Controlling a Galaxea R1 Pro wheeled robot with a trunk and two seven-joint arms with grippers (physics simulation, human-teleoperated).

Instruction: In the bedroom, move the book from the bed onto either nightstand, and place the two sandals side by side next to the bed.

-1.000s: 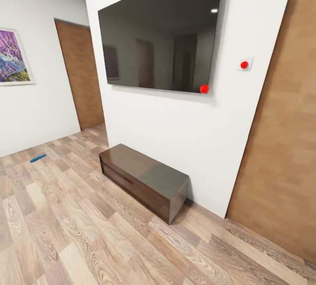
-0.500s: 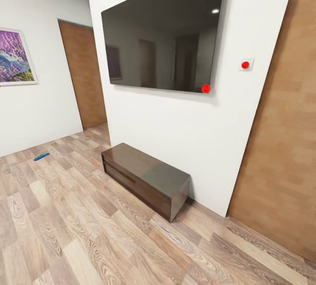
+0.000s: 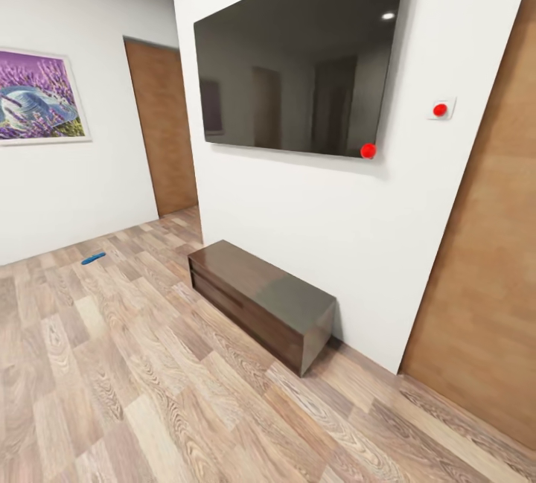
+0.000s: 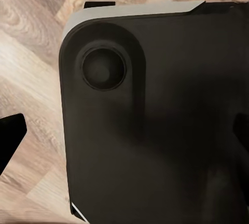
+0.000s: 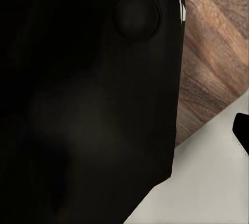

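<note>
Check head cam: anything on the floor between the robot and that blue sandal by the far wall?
Nothing visible does. The sandal lies flat on open plank floor. The low dark cabinet sits against the wall off to the right, clear of that path.

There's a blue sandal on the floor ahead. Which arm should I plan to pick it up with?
Left, tentatively. The blue sandal lies on the wood floor far off at the head view's left, below the lavender picture, on the left arm's side. It is beyond reach now; drive closer first.
</note>
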